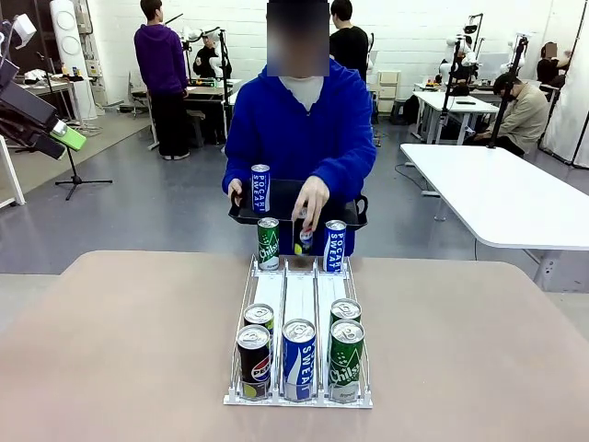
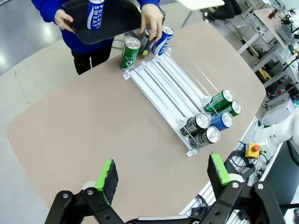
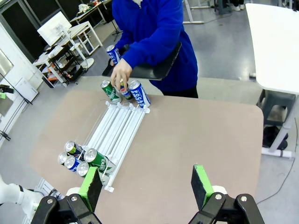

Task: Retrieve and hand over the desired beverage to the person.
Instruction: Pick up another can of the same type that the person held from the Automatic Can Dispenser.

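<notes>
**Person loads the rack's far mouth; both end effectors hang wide and empty**

We call the table's far edge 12 o'clock and our own edge 6 o'clock. The person in the bright royal-blue hoodie (image 1: 299,129) stands at 12 o'clock behind the tan rounded table (image 1: 110,350). One hand (image 1: 236,191) holds a shallow black plastic tray (image 1: 285,198) level against the body. We judge this is so that the tall blue-and-white can (image 1: 260,187) standing on it does not tip. The other hand (image 1: 311,204) reaches down onto a small dark can (image 1: 306,241) at the 12 o'clock mouth of the white three-lane wire rack (image 1: 299,295), in the middle lane, apparently to feed it in. A green Chilsung can (image 1: 268,244) and a blue Pocari Sweat can (image 1: 335,246) stand upright in the lanes on either side.

The rack looks tilted down toward us, which would explain why five cans bunch at its 6 o'clock stop. In the front row are a black Pepsi can (image 1: 253,361), a blue-and-white Sweat can (image 1: 299,359) and a green front can (image 1: 346,361). A second green can (image 1: 259,318) and a second dark can (image 1: 346,311) sit behind the outer two. So the beverages lie at our end; which one is wanted we cannot tell.

The left end effector (image 2: 162,175) hangs near the table's 8 o'clock side, green pads wide apart with nothing between them. The right end effector (image 3: 146,185) hangs likewise near 4 o'clock, wide and empty. We judge both are held back to leave the person room.
</notes>
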Tool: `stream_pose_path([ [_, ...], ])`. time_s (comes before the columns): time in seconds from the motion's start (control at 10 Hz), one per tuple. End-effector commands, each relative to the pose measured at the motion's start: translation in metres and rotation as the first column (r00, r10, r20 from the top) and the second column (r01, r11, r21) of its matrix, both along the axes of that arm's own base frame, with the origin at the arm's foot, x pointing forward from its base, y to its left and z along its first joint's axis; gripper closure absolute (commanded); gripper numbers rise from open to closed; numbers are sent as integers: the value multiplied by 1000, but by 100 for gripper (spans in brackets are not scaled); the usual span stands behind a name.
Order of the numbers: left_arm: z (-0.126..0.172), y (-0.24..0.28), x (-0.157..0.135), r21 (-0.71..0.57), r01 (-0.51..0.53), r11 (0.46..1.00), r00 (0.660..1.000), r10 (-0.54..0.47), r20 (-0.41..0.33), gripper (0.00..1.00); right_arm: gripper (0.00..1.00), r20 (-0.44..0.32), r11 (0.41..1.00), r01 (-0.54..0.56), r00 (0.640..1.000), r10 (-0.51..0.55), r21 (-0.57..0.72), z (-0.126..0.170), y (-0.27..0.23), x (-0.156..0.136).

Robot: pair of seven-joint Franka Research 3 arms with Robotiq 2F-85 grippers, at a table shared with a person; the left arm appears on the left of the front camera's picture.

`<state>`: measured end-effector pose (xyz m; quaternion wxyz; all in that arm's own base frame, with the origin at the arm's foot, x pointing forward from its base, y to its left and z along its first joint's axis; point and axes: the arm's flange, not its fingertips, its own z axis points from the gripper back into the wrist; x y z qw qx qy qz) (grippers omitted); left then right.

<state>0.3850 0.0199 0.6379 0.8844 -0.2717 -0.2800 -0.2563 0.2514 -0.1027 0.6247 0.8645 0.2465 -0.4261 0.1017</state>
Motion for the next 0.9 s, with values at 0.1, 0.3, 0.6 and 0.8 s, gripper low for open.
stream_pose_path([
  [0.1,0,0,0,1,2,1000,1000,-2,1,0,0,5,1000,-16,1000,16,16,-2,1,2],
  [0.3,0,0,0,1,2,1000,1000,-2,1,0,0,5,1000,-16,1000,16,16,-2,1,2],
  [0.6,0,0,0,1,2,1000,1000,-2,1,0,0,5,1000,-16,1000,16,16,-2,1,2],
  [0.8,0,0,0,0,0,1000,1000,0,0,0,0,5,1000,-16,1000,16,16,-2,1,2],
])
